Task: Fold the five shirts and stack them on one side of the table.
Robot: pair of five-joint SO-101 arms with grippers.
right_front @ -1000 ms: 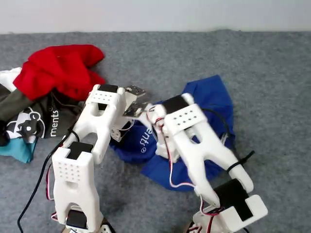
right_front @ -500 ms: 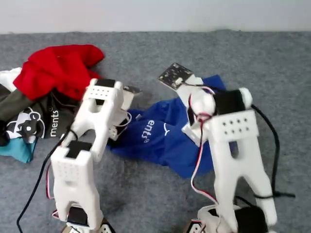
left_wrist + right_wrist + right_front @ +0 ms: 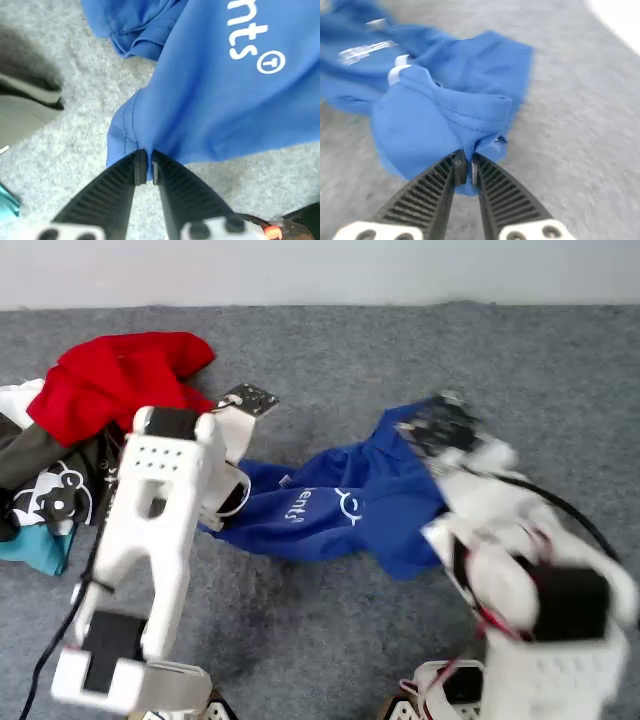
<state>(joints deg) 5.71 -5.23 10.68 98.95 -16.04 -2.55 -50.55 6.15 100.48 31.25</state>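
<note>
Two arms: both white, left arm (image 3: 150,530) and right arm (image 3: 530,590), nearest the camera, side by side with a gap between them.
Left gripper (image 3: 145,164): jaws squeezed tight on a hemmed corner of the blue shirt, with the fabric bunching right at the tips.
Right gripper (image 3: 465,167): same deal, jaws clamped on a stitched edge at the shirt's other end.
One blue shirt (image 3: 330,512): mid-table, strung out between the two grippers. It's pulled long and pretty rumpled, white lettering facing up. Can't tell how much of it is off the table.
Four more shirts: all in a crumpled pile at the left edge, just beside the left arm.
Teal shirt (image 3: 35,545): nearest bit, poking out from under the dark one.
Dark grey shirt (image 3: 50,485): has a panda print and white lettering.
White shirt (image 3: 15,400): only a sliver at the very edge.
Red shirt (image 3: 120,385): heaped on the far side of the pile.
Table (image 3: 400,360): grey carpety surface running back to a pale wall.
</note>
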